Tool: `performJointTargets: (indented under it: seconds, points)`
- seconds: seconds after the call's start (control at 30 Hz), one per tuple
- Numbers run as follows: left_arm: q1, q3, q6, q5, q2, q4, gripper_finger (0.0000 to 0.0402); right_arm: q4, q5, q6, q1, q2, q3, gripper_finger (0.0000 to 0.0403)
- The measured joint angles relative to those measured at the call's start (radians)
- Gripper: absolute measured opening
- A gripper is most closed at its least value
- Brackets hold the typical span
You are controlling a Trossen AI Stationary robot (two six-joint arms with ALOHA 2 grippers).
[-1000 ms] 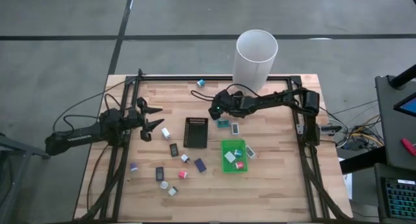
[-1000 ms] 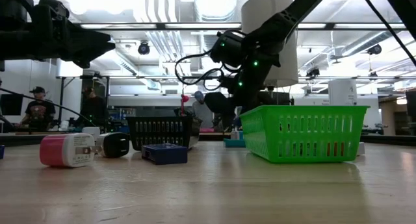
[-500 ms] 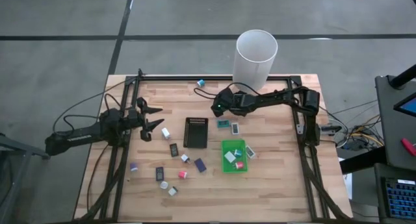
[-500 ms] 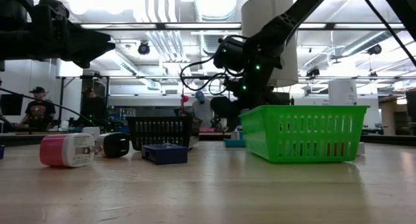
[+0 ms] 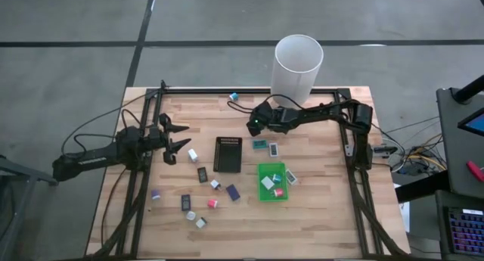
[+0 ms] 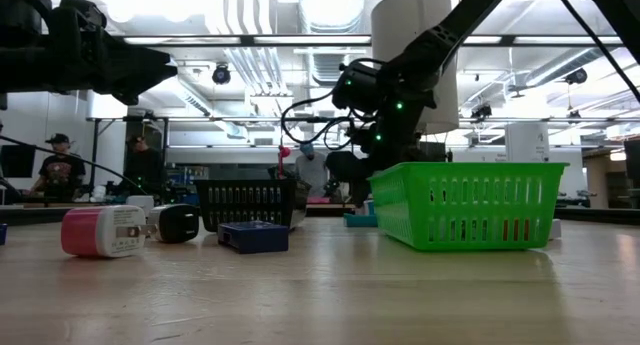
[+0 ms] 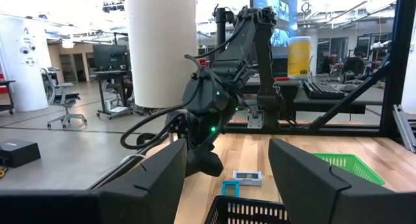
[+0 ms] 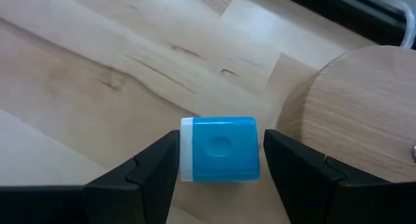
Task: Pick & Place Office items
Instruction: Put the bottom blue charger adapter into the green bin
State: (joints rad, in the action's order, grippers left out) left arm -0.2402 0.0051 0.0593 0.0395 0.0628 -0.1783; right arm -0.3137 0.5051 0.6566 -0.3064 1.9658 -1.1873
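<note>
My right gripper (image 5: 253, 129) hangs low over the table's far middle, slanting down, part open around a small blue block with a white end (image 8: 220, 149). The high view hides that block under the gripper. Other office items lie scattered: a teal packet (image 5: 259, 144), a white packet (image 5: 273, 148), a teal-white piece (image 5: 234, 97) by the far edge, a pink-white block (image 6: 98, 232) and a dark blue block (image 6: 253, 235). The green tray (image 5: 262, 193) holds a few pieces. My left gripper (image 5: 180, 138) waits open at the table's left, pointing level toward the right. The blue block lies between my right gripper's two open fingers. One finger is at the block's white end (image 8: 186, 149) and the other by the opposite blue face (image 8: 255, 149). The fingers slant down from the table's right side. I cannot tell whether the block is clear of the table.
A black ribbed tray (image 5: 228, 155) stands left of the green tray. A tall white cylinder (image 5: 298, 64) rises at the far edge behind my right arm. A rounded wooden piece (image 8: 351, 113) shows close beside the blue block. People stand in the room beyond the table (image 6: 60, 170).
My right gripper has shifted a little toward the table's right edge and sunk slightly, with a small turn of the wrist.
</note>
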Motion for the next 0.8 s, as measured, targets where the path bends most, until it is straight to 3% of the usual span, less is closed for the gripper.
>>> performJointTargets:
  seconds: [0.8]
  points:
    - [0.0, 0.0, 0.0, 0.0, 0.0, 0.0, 0.0225, 0.009, -0.09, -0.001, -0.012, -0.003, 0.017, 0.0218]
